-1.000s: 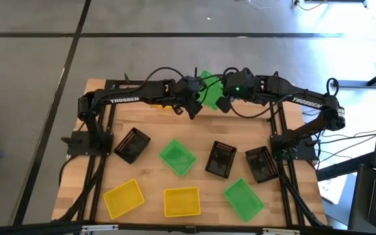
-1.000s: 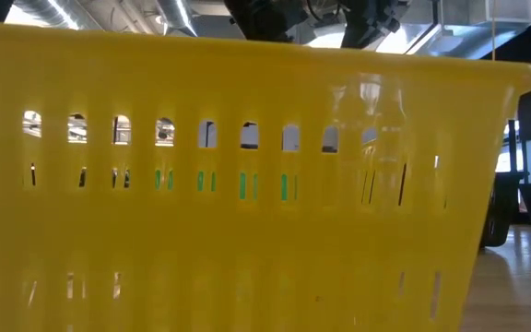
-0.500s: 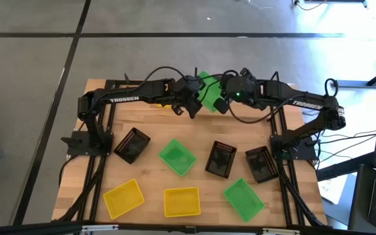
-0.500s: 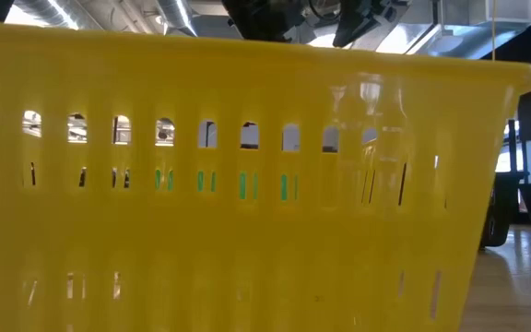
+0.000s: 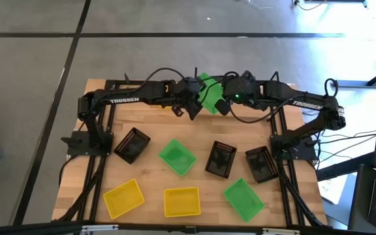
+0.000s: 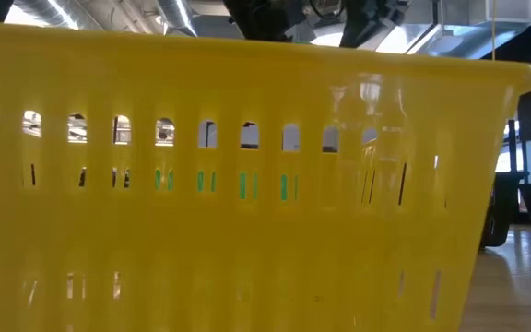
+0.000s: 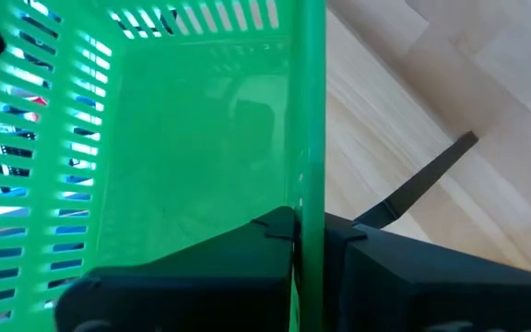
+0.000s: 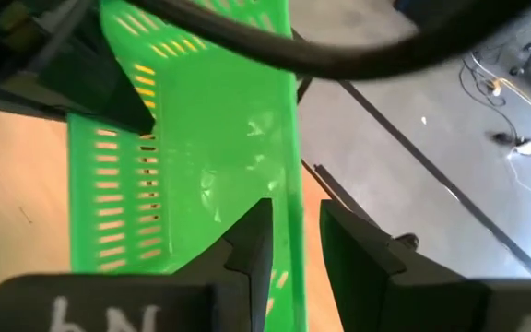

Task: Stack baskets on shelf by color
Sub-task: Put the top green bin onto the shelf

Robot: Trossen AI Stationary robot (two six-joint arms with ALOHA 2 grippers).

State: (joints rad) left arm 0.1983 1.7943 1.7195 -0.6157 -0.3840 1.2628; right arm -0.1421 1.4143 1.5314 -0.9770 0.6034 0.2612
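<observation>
Both grippers, yours to steer, were at one green basket point(image 5: 207, 93) at the far edge of the table point(image 5: 149, 117): the left gripper point(image 7: 310, 242) pinched one wall, the right gripper point(image 8: 295, 242) was still open around another. That basket hung tilted between them, beyond the seven baskets scattered lower on the table.

**Layout of the table**

One basket point(image 5: 207, 93) is held up at the far middle by the left gripper point(image 5: 191, 108). Seven further baskets are spread in two rows nearer the front edge.
</observation>
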